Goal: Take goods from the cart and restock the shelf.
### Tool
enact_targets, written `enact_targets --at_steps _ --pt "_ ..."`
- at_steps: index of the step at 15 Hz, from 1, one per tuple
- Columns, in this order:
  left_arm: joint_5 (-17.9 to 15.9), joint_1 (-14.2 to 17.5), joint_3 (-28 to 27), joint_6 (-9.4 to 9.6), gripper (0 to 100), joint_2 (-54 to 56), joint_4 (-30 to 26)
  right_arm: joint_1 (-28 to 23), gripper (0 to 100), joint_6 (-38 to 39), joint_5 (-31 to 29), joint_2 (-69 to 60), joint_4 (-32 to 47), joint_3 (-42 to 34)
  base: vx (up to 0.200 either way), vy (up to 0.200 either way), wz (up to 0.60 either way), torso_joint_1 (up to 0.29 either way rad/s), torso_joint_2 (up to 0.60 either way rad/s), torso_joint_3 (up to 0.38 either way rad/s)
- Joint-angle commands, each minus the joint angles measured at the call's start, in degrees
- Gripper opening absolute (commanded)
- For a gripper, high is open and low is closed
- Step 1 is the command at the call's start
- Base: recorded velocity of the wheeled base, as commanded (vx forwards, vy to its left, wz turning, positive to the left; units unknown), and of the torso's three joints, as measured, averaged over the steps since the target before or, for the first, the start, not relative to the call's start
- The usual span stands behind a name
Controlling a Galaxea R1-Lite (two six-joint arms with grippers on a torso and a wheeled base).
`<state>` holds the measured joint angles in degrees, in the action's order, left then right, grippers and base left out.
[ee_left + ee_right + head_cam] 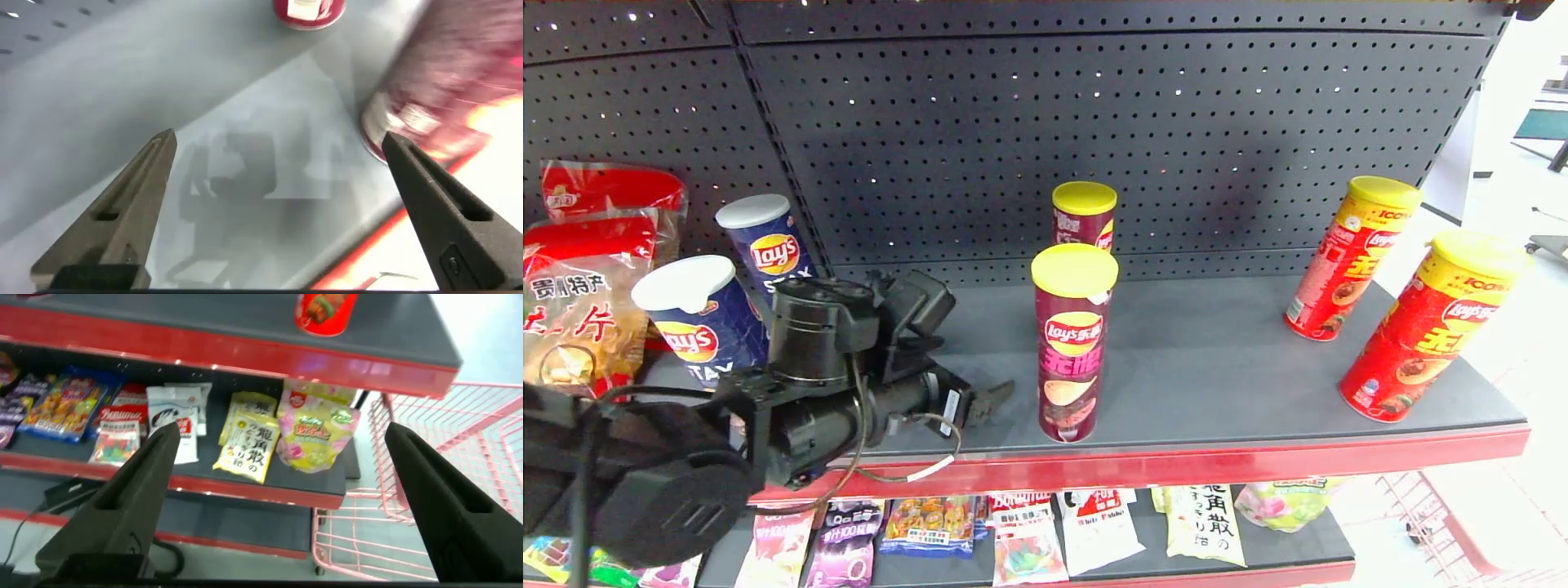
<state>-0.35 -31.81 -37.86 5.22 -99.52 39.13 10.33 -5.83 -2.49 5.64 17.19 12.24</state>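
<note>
The left tool [994,397], spread wide and empty, sits low over the shelf [1217,367] just left of the upright maroon can [1072,351], whereas the pink cart [458,457] lies lower right, nearer the right tool [282,429], likewise wide and empty.

On your upper shelf [1217,367], the left front chip can [698,327] and left rear chip can [768,245] stand just beside the snack bags [572,302] at the far left. The middle front chip can [1072,351] stands before the middle rear chip can [1085,216], and the right front chip can [1425,335] and right rear chip can [1347,261] stand at the right end. Your left end effector [992,396] sits over the shelf's front, near the middle front chip can's left side. Below, snack packets [1098,531] lie in a row on the lower shelf [1335,543], your right end effector [282,431] is before it, and the cart [474,386] stands to its right.
</note>
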Motion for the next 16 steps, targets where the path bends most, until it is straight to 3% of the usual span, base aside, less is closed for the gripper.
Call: enact_targets --at_steps 1,3,5,6,7,8,9,10,11,12,13,14,16 --pt "0.00 -0.10 6.57 -0.47 100 18.31 -4.33 -0.04 100 0.03 1.43 0.16 -0.49 -1.43 0.000 0.000 0.00 0.000 0.00 0.000" --pt "-0.09 0.08 9.04 -0.65 100 31.15 -13.64 -0.04 100 0.11 0.99 0.16 -2.69 -3.80 0.000 0.000 0.00 0.000 0.00 0.000" --pt "1.06 0.34 10.09 -2.05 100 43.80 -24.63 -0.83 100 0.20 0.20 0.24 -3.83 -4.15 0.000 0.000 0.00 0.000 0.00 0.000" --pt "5.36 2.19 10.00 -2.14 100 57.95 -39.66 -3.56 100 0.11 -0.59 0.24 -3.39 -3.54 0.000 0.000 0.00 0.000 0.00 0.000" --pt "7.74 3.15 9.74 -2.14 100 65.07 -47.39 -5.40 100 0.11 -1.03 0.33 -3.30 -3.19 0.000 0.000 0.00 0.000 0.00 0.000" --pt "11.16 5.09 8.86 -2.32 100 75.88 -59.00 -9.01 100 0.11 -2.08 -0.20 -3.13 -3.01 0.000 0.000 0.00 0.000 0.00 0.000" --pt "13.19 8.51 7.45 -2.93 100 83.62 -68.66 -12.35 100 0.29 -2.08 -1.86 -3.13 -3.54 0.000 0.000 0.00 0.000 0.00 0.000" --pt "13.89 10.71 6.93 -3.46 100 86.08 -72.27 -12.35 100 0.55 -2.08 -2.13 -3.39 -3.80 0.000 0.000 0.00 0.000 0.00 0.000" --pt "14.42 19.50 6.31 -6.80 100 91.53 -80.00 -11.47 100 2.05 -1.56 -3.01 -3.39 -4.07 0.000 0.000 0.00 0.000 0.00 0.000" --pt "14.59 25.48 7.19 -7.59 100 93.55 -81.14 -10.24 100 2.22 1.17 -4.94 -3.39 -4.15 0.000 0.000 0.00 0.000 0.00 0.000" --pt "15.03 28.73 8.86 -8.38 100 94.51 -80.53 -10.15 100 2.49 5.74 -5.64 -3.65 -4.42 0.000 0.000 0.00 0.000 0.00 0.000" --pt "15.12 29.96 9.74 -8.47 100 95.48 -79.74 -10.15 100 2.49 7.15 -5.64 -3.74 -4.59 0.000 0.000 0.00 0.000 0.00 0.000" --pt "8.62 31.45 16.77 -7.68 100 99.52 -71.39 -10.15 100 3.01 7.85 -5.64 -3.83 -4.59 0.000 0.000 0.00 0.000 0.00 0.000"
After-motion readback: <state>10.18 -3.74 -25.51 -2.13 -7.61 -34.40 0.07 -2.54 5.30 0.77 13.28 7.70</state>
